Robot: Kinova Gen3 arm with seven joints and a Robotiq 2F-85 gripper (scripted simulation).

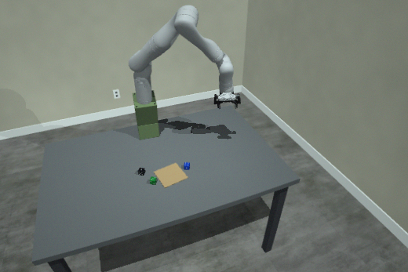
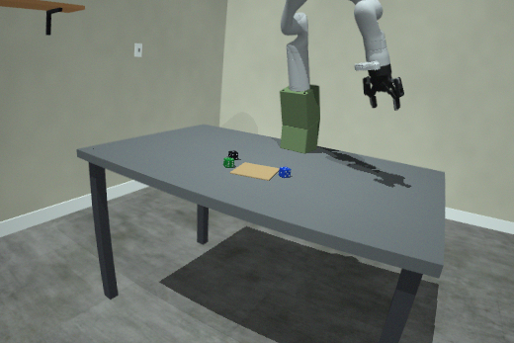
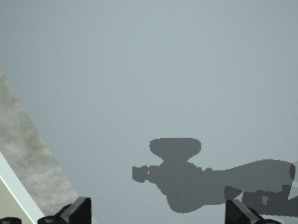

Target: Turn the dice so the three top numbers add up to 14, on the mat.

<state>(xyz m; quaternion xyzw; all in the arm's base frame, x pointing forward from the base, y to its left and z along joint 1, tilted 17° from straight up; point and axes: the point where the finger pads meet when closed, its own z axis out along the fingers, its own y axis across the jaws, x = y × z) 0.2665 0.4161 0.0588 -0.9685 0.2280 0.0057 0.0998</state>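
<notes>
The tan mat (image 1: 171, 175) (image 2: 255, 171) lies flat on the table. A blue die (image 1: 187, 165) (image 2: 285, 172) rests on the table close beside the mat, off it. A green die (image 1: 153, 180) (image 2: 228, 162) rests on the table near the opposite side of the mat. A black die (image 1: 141, 171) (image 2: 233, 154) rests on the table beyond the green die. The numbers on top are too small to read. My gripper (image 1: 227, 106) (image 2: 385, 107) (image 3: 158, 212) is open and empty, high above the table's far right part, well away from the dice and mat.
The grey table (image 1: 98, 201) (image 2: 336, 200) carries the arm's green base block (image 1: 147, 121) (image 2: 299, 121) at its back edge. The arm's shadow (image 3: 200, 180) falls on the table under the gripper. In the wrist view, the table edge runs along the left.
</notes>
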